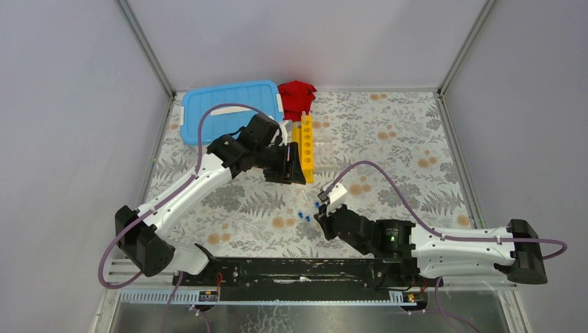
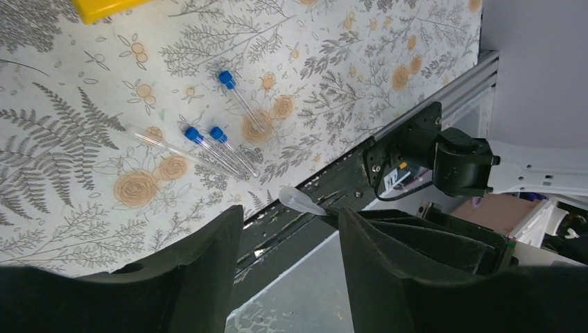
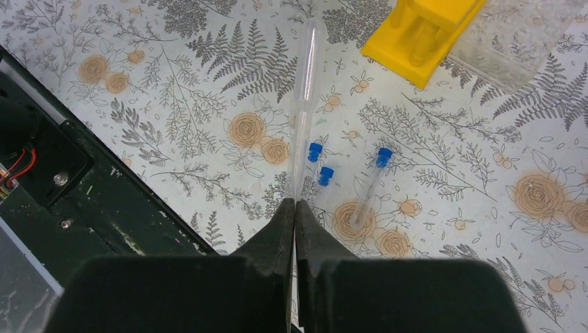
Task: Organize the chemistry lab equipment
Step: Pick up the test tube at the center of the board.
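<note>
Three small blue-capped tubes [image 3: 371,187] lie on the floral table mat [image 1: 388,139], in front of my right gripper [image 3: 295,202]. That gripper is shut on a long clear pipette [image 3: 305,90] that points away over the mat. The yellow holed rack [image 1: 306,142] lies further back, with a clear tube holder [image 3: 513,41] beside it. My left gripper [image 1: 295,166] hovers at the rack's near end, open and holding nothing. In the left wrist view the tubes [image 2: 232,149] lie on the mat and the pipette's end [image 2: 299,200] shows near my left gripper [image 2: 291,211].
A white tub with a blue lid [image 1: 229,111] stands at the back left, and a red cloth [image 1: 297,97] lies beside it. Grey walls close in the table on three sides. The black base rail [image 1: 298,270] runs along the near edge.
</note>
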